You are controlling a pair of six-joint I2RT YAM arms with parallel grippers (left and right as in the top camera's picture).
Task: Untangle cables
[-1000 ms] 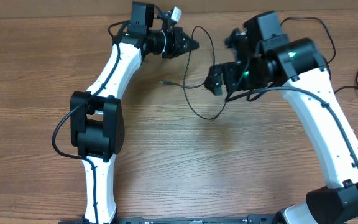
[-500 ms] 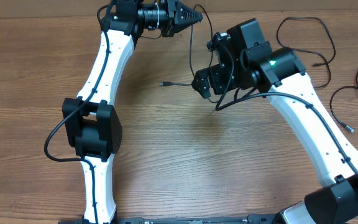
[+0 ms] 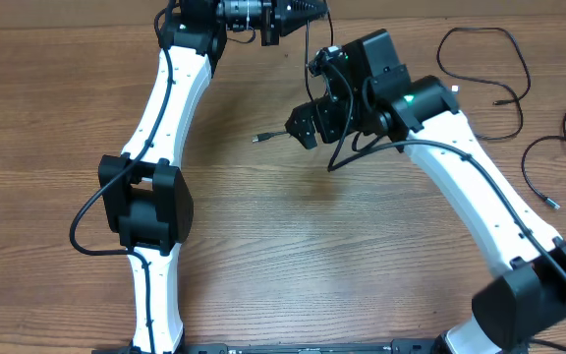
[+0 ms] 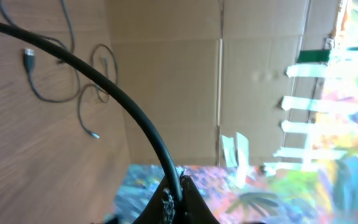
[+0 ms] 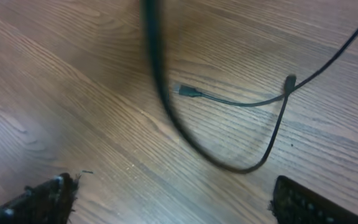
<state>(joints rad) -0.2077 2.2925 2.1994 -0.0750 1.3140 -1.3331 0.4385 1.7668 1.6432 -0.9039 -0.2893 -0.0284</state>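
My left gripper (image 3: 312, 9) is at the far edge of the table, shut on a thin black cable (image 3: 308, 51) that hangs down from it. In the left wrist view the same cable (image 4: 104, 93) runs from the upper left into the shut gripper (image 4: 178, 188). My right gripper (image 3: 303, 126) hovers open above that cable's free end, whose plug (image 3: 260, 138) lies on the wood. In the right wrist view the plug (image 5: 188, 92) and a cable loop (image 5: 247, 167) lie ahead of the open gripper (image 5: 173, 196), with nothing between the fingers (image 5: 48, 198).
Two more black cables lie at the right: a loop (image 3: 480, 59) at the far right and another (image 3: 543, 172) near the right edge. The left wrist view shows them (image 4: 61, 68) on the wood beside a cardboard wall (image 4: 166, 81).
The left gripper has carried its cable toward the far edge. The right gripper has moved left, over the cable's plug end.
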